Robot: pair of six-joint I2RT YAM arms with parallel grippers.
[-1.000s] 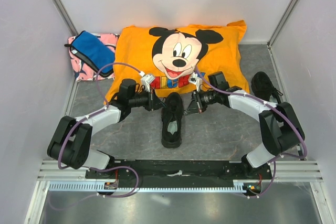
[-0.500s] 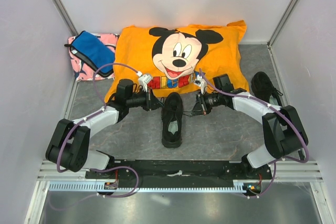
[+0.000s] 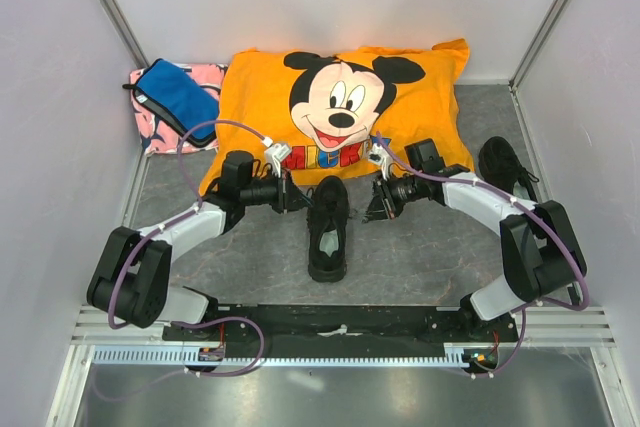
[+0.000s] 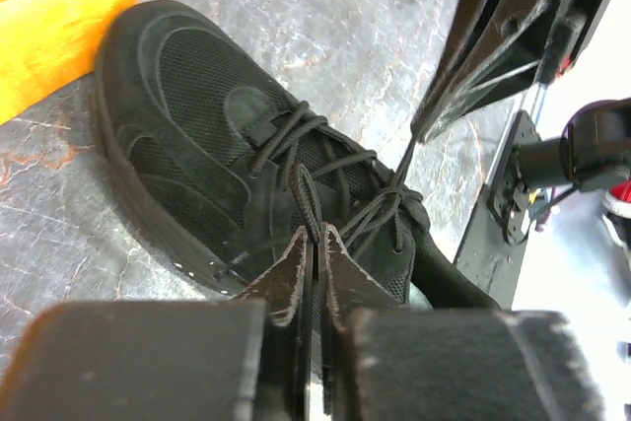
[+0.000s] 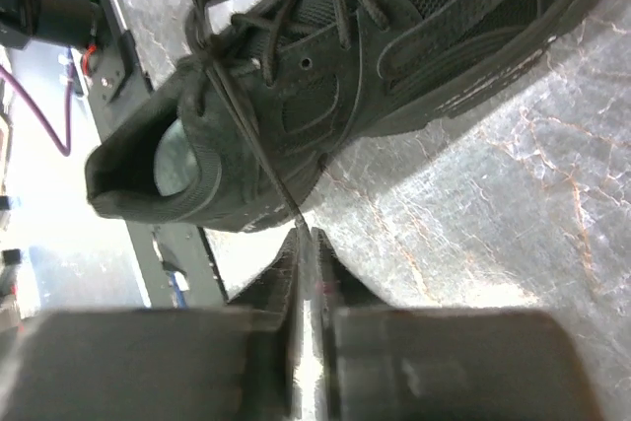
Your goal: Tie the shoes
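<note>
Flanking one shoe (image 3: 328,227) of two, left gripper (image 4: 315,236) and right gripper (image 5: 302,238), each clamped on one lace (image 4: 308,194).

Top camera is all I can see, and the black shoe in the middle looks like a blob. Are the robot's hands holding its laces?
Observer: Yes. The left wrist view shows the left gripper shut on a loop of lace standing up over the shoe.
Operator: And the other hand?
Observer: In the right wrist view the right gripper pinches a single strand, pulled straight from the laces' crossing.
Operator: Is there a bow?
Observer: No finished bow shows; one loop, and strands bunched in a knot near the shoe's opening.
</note>
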